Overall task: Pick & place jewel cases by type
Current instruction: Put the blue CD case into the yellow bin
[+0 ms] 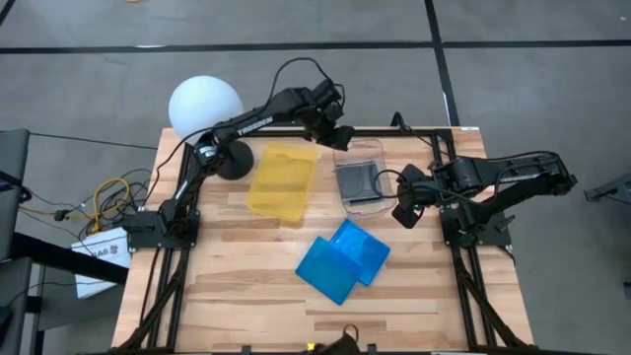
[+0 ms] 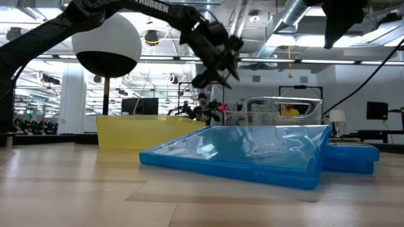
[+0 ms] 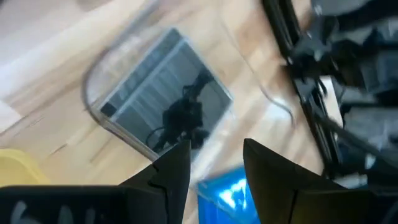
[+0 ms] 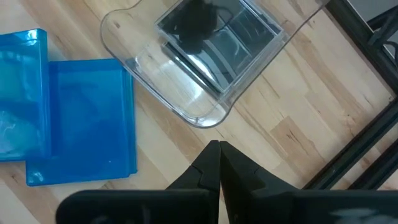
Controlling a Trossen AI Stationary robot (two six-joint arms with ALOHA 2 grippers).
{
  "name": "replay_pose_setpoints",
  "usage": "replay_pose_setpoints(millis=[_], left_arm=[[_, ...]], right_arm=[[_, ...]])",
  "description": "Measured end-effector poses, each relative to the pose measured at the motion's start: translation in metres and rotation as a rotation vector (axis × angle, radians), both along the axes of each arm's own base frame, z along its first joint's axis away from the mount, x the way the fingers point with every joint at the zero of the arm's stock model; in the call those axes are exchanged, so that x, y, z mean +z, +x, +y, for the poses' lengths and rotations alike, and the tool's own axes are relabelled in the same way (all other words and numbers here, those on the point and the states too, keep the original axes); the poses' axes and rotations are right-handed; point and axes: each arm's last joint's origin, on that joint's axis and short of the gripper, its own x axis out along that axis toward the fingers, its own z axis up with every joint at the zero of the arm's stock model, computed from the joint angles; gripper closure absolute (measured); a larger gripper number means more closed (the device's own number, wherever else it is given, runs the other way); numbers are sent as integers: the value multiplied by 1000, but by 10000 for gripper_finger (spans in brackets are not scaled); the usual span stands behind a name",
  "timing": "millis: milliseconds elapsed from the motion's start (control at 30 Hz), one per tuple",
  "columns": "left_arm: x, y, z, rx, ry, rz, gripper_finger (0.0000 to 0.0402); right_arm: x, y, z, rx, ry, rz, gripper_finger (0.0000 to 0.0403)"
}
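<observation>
A grey jewel case [image 1: 357,179] [image 3: 168,87] [image 4: 217,34] lies flat inside the clear container [image 1: 367,205] [image 4: 186,106] at the table's far right of middle. Two blue jewel cases [image 1: 343,258] [image 2: 246,151] [image 4: 87,118] lie overlapping on the wood nearer the front; the nearer one rests one edge on the other. My left gripper [image 1: 338,136] [image 2: 214,75] [image 3: 216,152] hangs open and empty above the container's far end. My right gripper [image 1: 402,217] [image 4: 217,146] waits shut just right of the container, above the table.
The flat yellow tray [image 1: 284,182] [image 2: 139,131] sits left of the container. A white globe lamp [image 1: 205,104] [image 2: 107,44] on a dark base stands at the far left corner. Black frame rails [image 1: 463,247] run along both table sides. Bare wood shows at the near edge.
</observation>
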Motion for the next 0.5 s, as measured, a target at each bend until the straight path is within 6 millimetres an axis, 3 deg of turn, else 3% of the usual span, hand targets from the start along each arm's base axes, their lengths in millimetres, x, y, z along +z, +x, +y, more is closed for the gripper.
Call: replay_pose_setpoints(millis=[167,500], left_arm=[[21,-1,-26,-181,29,-50,261],[62,-14,-108,-438,253,10,262]], right_arm=[[0,0,0,2,0,1,403],[0,-1,1,32,11,14,403]])
